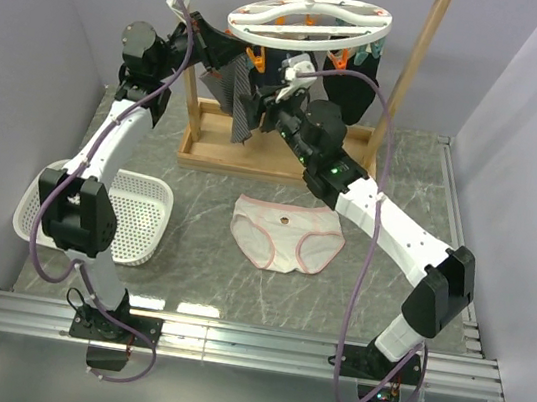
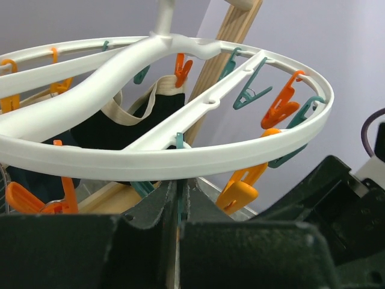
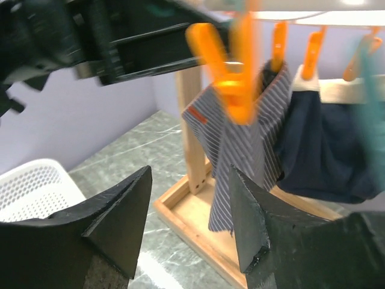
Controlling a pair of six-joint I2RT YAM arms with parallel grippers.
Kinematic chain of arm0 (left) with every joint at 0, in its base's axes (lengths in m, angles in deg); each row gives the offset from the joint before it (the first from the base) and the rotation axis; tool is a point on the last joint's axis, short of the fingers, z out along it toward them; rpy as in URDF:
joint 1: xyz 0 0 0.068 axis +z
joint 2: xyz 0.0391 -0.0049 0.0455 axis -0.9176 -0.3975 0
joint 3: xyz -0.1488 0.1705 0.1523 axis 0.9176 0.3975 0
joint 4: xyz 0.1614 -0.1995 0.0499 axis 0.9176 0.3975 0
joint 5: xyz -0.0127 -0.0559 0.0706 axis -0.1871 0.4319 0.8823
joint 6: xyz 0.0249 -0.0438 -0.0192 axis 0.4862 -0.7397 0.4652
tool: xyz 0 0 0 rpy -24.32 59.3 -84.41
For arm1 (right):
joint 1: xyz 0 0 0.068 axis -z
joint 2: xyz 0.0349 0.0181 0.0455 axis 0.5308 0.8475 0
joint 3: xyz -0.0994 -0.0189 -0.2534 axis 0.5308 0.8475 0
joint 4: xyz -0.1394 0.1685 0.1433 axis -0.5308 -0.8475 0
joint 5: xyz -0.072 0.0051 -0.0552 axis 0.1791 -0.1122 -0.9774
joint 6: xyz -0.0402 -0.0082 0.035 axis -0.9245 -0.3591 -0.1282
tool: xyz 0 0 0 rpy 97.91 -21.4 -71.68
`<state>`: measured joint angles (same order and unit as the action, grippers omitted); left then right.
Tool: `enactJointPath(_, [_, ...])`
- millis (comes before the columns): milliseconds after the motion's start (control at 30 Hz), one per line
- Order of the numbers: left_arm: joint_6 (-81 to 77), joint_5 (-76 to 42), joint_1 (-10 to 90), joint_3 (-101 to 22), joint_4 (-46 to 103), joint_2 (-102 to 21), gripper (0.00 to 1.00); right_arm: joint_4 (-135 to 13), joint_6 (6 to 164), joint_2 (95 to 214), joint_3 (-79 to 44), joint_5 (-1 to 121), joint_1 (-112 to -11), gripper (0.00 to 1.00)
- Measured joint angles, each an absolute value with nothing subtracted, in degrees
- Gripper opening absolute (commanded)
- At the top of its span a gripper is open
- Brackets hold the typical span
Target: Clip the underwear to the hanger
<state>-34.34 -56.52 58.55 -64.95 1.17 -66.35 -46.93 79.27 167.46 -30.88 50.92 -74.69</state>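
Note:
The underwear [image 1: 287, 234], white with pink trim, lies flat on the grey table in front of the rack, and neither gripper touches it. The hanger [image 1: 311, 20], a white oval ring with orange and teal clips, hangs from the wooden rack. My left gripper [image 1: 236, 55] is raised to the ring's left underside. In the left wrist view this gripper [image 2: 178, 195] is shut on a thin teal clip [image 2: 180, 205] just under the hanger's rim [image 2: 180, 158]. My right gripper [image 3: 189, 170] stands open and empty below a blurred orange clip [image 3: 231, 66], right of the left one [image 1: 262, 107].
The wooden rack [image 1: 406, 90] has a tray base [image 1: 245, 152] on the table. A grey striped cloth [image 3: 240, 150] and dark garments [image 3: 325, 144] hang from the hanger's clips. A white perforated basket [image 1: 140, 212] sits at the left beside the left arm.

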Motion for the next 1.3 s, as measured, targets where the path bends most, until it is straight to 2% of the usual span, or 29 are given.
enactJointPath(267, [-31.6, -54.8, 57.5, -64.8, 5.5, -63.7, 0.0, -46.3, 76.3, 169.1, -32.6, 50.4, -76.8, 0.66])
enactJointPath(833, [-26.4, -51.2, 55.1, -63.9, 11.8, -60.4, 0.0, -44.9, 75.8, 174.8, -40.0, 47.4, -73.4, 0.62])
enactJointPath(1167, [-25.0, -50.9, 54.5, -63.9, 13.5, -60.0, 0.0, -44.9, 75.8, 176.0, -41.5, 49.3, -72.9, 0.5])
enactJointPath(1200, [-24.9, -50.9, 54.4, -63.9, 13.8, -59.9, 0.0, -44.9, 75.8, 176.0, -41.6, 49.5, -72.9, 0.47])
enactJointPath(1233, [-25.0, -50.9, 54.3, -63.9, 14.0, -59.9, 0.0, -44.9, 75.8, 176.1, -41.7, 49.7, -72.9, 0.39])
enactJointPath(1300, [-25.0, -50.9, 54.2, -63.9, 14.3, -59.8, 0.0, -45.0, 75.9, 176.4, -42.3, 50.4, -72.8, 0.31])
